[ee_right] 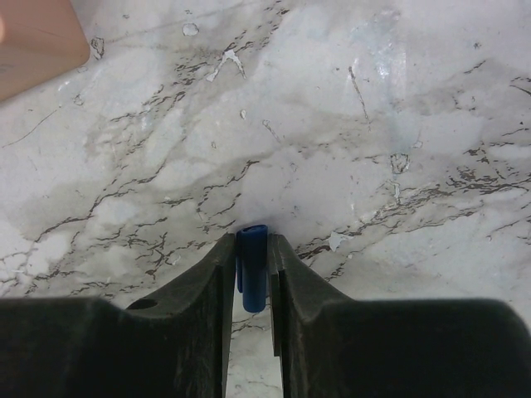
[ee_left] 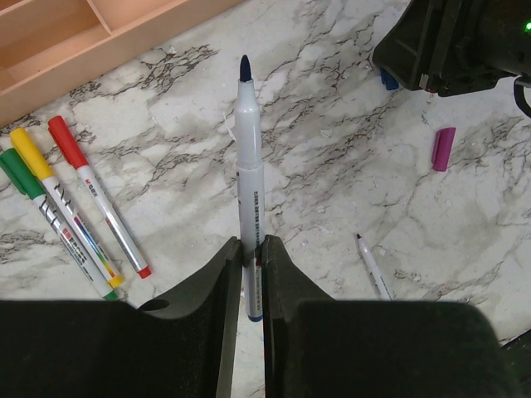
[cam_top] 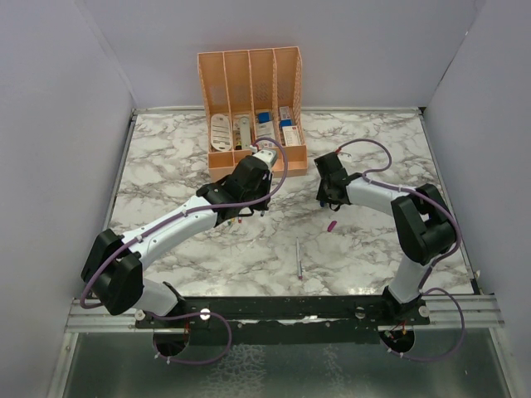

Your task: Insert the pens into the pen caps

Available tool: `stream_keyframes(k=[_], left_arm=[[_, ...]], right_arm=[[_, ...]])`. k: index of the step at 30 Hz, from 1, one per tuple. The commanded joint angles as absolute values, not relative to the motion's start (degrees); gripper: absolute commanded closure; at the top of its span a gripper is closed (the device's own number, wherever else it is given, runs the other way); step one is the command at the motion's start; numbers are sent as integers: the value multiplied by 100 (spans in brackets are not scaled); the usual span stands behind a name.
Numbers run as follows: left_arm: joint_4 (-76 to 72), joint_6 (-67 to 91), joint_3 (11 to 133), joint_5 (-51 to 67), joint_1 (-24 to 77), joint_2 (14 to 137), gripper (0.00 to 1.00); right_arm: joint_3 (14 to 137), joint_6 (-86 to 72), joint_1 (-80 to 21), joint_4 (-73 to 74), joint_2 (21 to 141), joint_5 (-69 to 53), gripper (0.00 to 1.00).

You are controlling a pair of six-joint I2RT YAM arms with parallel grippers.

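My left gripper [ee_left: 251,242] is shut on a grey-white pen [ee_left: 248,166]; its bare dark-blue tip points away from the fingers. In the top view this gripper [cam_top: 255,207] hovers just in front of the organizer. My right gripper [ee_right: 251,239] is shut on a stubby blue pen cap [ee_right: 253,265], low over the marble. In the left wrist view it [ee_left: 448,41] stands at the upper right. A magenta cap [ee_left: 444,148] lies loose on the table [cam_top: 331,225]. An uncapped pen [ee_left: 373,265] lies nearer the arms [cam_top: 299,257]. Three pens with green [ee_left: 17,170], yellow [ee_left: 33,153] and red [ee_left: 68,143] caps on lie side by side.
A peach organizer [cam_top: 251,108] with white and blue boxed items stands at the back centre, its corner showing in the right wrist view [ee_right: 33,33]. White walls close in the marble table [cam_top: 166,157] on three sides.
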State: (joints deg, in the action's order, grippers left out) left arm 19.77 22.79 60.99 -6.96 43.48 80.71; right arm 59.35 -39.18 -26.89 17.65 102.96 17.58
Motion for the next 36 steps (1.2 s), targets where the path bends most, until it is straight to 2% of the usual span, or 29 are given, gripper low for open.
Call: stream_keyframes(k=[1, 4, 7, 9, 19, 28, 36], left_arm=[[1899, 2250, 6145, -608, 4300, 8027, 100], [1916, 2226, 6169, -599, 4307, 8037, 100], [1948, 2215, 6185, -617, 4298, 8022, 100], [1955, 2219, 6170, -622, 4290, 8001, 100], [1799, 2273, 6131, -485, 4289, 8030, 100], [1034, 2338, 6044, 2, 4289, 7977, 100], [-772, 2600, 5382, 1022, 4296, 7785, 100]], right_arm=[[5400, -3879, -2663, 2614, 10758, 1398, 78], [5465, -3838, -2663, 2649, 10874, 1379, 81], [5518, -3802, -2663, 2680, 10982, 1253, 94], [5517, -3788, -2663, 2660, 11012, 1150, 99], [5671, -3709, -2663, 2641, 10563, 1084, 99], [6125, -3098, -2663, 2074, 8930, 1390, 99], [5752, -2715, -2657, 674, 7432, 1303, 99]])
